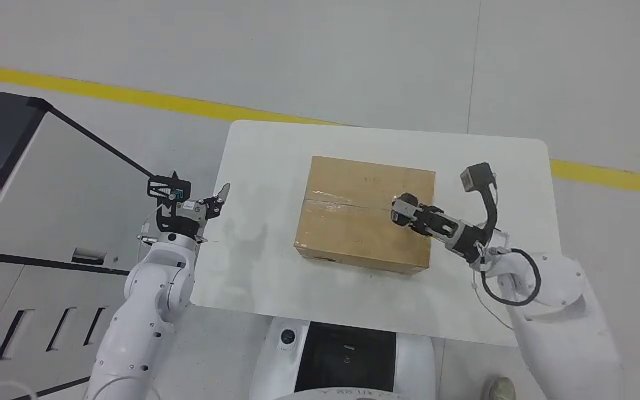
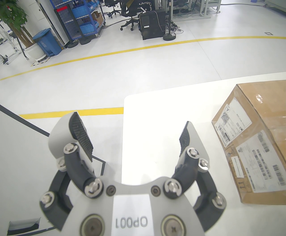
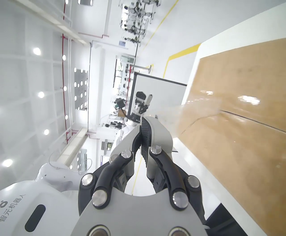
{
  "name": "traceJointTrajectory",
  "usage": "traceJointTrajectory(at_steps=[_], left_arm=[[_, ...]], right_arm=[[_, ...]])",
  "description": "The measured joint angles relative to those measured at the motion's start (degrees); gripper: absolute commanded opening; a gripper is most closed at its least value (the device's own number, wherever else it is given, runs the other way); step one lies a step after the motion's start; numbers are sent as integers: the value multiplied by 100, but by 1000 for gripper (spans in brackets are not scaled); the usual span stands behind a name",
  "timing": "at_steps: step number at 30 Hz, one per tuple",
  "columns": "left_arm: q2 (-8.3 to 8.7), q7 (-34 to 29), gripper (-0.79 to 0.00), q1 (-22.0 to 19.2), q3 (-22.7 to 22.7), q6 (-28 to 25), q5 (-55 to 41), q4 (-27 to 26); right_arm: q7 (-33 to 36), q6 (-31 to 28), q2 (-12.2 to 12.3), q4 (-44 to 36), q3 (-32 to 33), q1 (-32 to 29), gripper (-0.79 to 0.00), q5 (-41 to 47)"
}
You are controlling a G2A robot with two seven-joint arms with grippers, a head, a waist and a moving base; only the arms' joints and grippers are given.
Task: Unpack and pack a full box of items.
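Box [image 2: 252,143] was cut by the view's edge, contents hidden under shut flaps [image 1: 365,205], tape strip [image 3: 169,111] blurred beside right tool [image 3: 141,127].

place: robotics lab | cues: blue bin racks [image 2: 78,20], office chairs [image 2: 131,11], yellow floor line [image 2: 134,48]

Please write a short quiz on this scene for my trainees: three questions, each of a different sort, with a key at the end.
1. True or false: the flaps of the box stand open.
2. What are the right jaws shut on? A) clear tape coming off the box's seam; B) a box flap; C) nothing.
3. Fill in the missing word: the left jaws, off to the side of the box, are ___ and hold nothing.

Key: 1 false, the flaps lie flat; 2 A; 3 open.
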Motion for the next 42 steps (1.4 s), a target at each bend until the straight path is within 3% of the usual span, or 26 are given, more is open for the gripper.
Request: traceJointTrajectory(at_steps=[7, 23, 27, 35, 42], left_arm=[[0, 0, 0, 0, 0, 0, 0, 0], [0, 0, 0, 0, 0, 0, 0, 0], [0, 0, 0, 0, 0, 0, 0, 0], [0, 0, 0, 0, 0, 0, 0, 0], [0, 0, 0, 0, 0, 0, 0, 0]], right_arm=[[-345, 388, -119, -165, -952, 959, -785, 23], [-408, 480, -132, -232, -1233, 1030, -785, -175], [-427, 629, -223, -185, -1785, 1623, -785, -361], [-820, 536, -581, 790, -2954, 3193, -785, 75], [-881, 440, -647, 1032, -3103, 3416, -785, 259]])
